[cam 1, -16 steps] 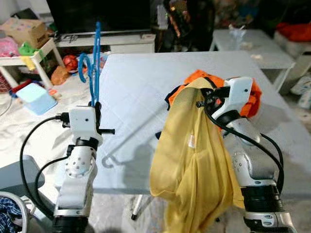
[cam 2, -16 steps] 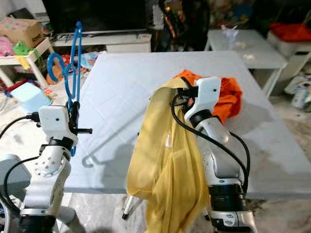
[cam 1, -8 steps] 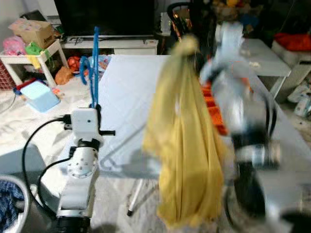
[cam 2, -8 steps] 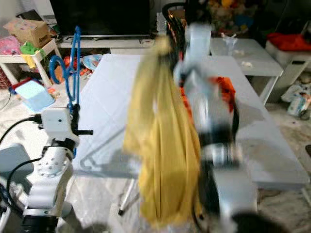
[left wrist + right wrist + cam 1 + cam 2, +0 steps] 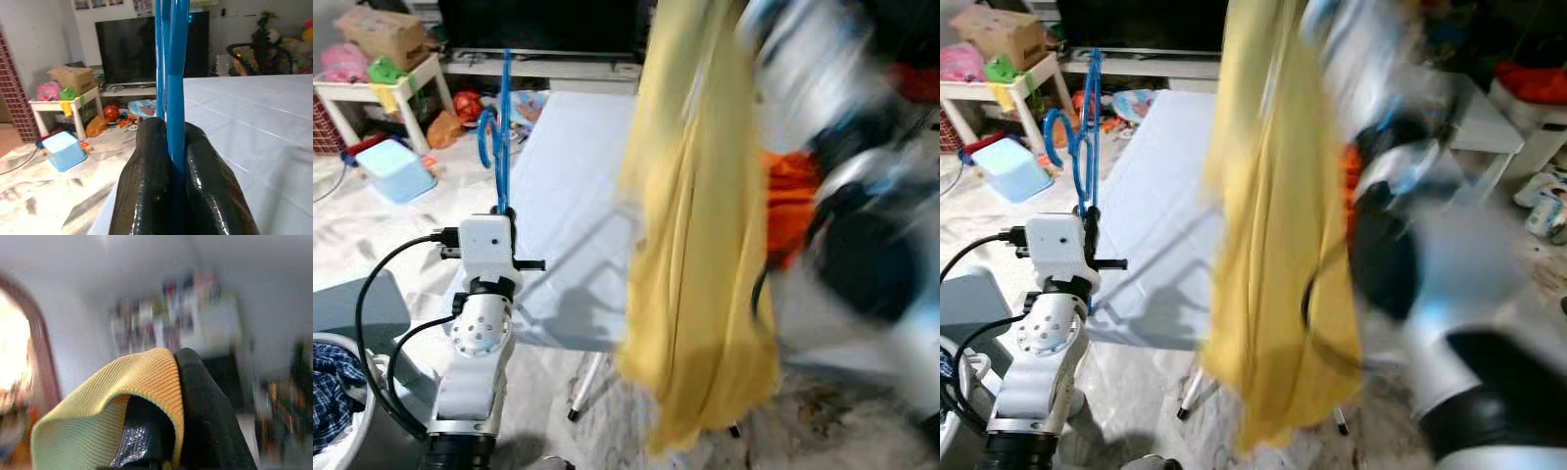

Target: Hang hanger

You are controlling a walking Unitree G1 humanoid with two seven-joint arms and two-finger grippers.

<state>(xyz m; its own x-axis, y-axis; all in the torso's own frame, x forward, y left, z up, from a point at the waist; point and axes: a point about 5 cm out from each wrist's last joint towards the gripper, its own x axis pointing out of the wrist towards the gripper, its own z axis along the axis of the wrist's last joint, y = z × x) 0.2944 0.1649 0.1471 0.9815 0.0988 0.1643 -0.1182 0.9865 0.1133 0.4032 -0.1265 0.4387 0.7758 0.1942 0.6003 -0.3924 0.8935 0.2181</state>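
My left gripper (image 5: 171,147) is shut on the lower part of a blue hanger (image 5: 499,127), which stands upright beside the left edge of the pale table (image 5: 578,176). The hanger's bars (image 5: 171,73) run up between the black fingers (image 5: 151,171). My right arm (image 5: 862,245) is raised and blurred by motion. A long yellow garment (image 5: 695,225) hangs from above the picture's top down past the table's front edge. In the right wrist view my right gripper (image 5: 166,396) is shut on a fold of this yellow cloth (image 5: 112,401). An orange garment (image 5: 788,196) lies on the table behind it.
A light blue box (image 5: 396,168) lies on the floor to the left. A white side table (image 5: 372,88) with a cardboard box stands at the back left, beside a dark TV (image 5: 548,24). A basket with blue plaid cloth (image 5: 337,372) sits at the lower left.
My right arm has swung up fast, lifting the yellow garment off the table until its top is out of the picture. The left gripper still holds the hanger upright. The camera has shifted.
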